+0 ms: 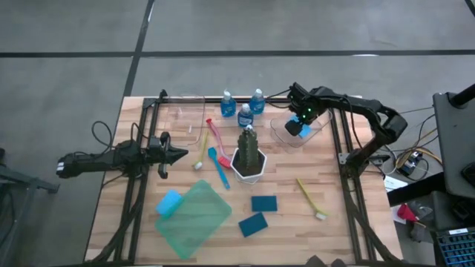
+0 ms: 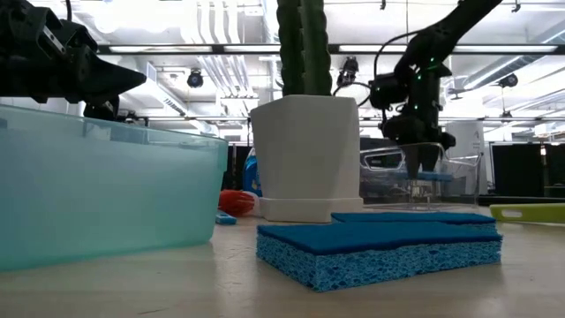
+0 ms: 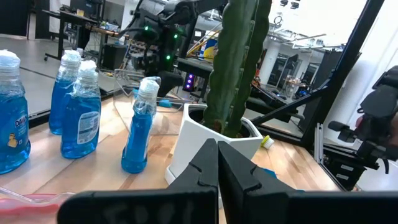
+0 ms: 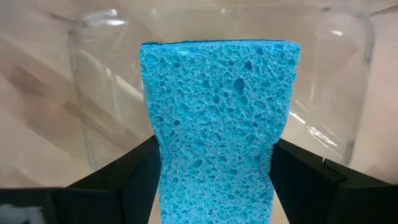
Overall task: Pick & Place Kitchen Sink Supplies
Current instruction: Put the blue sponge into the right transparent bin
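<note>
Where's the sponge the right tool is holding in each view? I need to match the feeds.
High: sponge at the right tool, over the clear bin.
Low: edge-on under that tool, right of the white pot.
Left wrist: not discernible.
Right wrist: centre frame, pinched between the fingers.
Shared landmark: the clear bin.

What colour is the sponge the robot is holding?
Bright blue. The sponge, pinched in the right gripper, shows best in the right wrist view.

- Potted cactus (image 1: 249, 154) stands mid-table, three bottles (image 1: 246, 115) behind it at the far edge.
- Clear bin (image 1: 312, 135) sits far right; the right gripper (image 1: 297, 127) holds a sponge (image 1: 299, 130) over it.
- Two sponges (image 1: 258, 213) lie near, right of the square tub (image 1: 194, 217).
</note>
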You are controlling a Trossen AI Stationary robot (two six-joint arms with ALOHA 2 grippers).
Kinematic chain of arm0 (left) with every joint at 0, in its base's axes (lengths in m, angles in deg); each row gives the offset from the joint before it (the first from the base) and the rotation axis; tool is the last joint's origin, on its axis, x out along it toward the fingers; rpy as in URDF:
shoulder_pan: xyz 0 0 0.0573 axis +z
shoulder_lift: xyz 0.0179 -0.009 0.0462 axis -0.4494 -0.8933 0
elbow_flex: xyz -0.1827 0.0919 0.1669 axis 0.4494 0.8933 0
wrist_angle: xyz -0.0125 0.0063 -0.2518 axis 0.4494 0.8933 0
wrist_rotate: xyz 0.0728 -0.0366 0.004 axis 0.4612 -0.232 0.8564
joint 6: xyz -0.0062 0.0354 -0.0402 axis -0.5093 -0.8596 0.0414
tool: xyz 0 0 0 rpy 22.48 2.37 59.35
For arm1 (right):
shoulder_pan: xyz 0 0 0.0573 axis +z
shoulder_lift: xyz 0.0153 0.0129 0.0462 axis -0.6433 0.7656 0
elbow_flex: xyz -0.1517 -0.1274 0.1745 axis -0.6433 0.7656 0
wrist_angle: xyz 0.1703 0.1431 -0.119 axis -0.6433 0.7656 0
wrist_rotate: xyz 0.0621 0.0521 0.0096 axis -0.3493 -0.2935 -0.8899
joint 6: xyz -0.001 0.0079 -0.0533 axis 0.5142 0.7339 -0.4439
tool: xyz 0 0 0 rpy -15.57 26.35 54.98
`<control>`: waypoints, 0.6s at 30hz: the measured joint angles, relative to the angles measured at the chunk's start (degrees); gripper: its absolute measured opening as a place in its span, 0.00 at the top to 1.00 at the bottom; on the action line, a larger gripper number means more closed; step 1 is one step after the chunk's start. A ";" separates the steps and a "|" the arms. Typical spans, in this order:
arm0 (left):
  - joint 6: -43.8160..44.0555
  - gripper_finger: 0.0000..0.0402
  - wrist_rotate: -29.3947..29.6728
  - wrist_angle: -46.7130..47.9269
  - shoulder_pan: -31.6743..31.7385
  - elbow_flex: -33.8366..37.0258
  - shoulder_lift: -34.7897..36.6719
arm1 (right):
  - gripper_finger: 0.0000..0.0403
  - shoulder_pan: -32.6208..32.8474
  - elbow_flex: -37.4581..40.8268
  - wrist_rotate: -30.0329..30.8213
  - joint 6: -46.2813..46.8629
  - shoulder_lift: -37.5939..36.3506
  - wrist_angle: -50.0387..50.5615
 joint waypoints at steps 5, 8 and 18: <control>0.00 1.00 0.00 0.01 0.00 0.00 -0.01 | 0.34 -0.21 -0.74 -0.19 -0.65 4.47 -0.34; 0.00 1.00 0.00 0.01 -0.01 0.00 0.00 | 0.34 -0.19 -2.08 -0.27 -1.33 6.90 -0.64; 0.00 1.00 0.00 0.02 -0.02 0.00 0.01 | 0.34 -0.30 -2.10 -0.19 -2.53 9.24 -1.62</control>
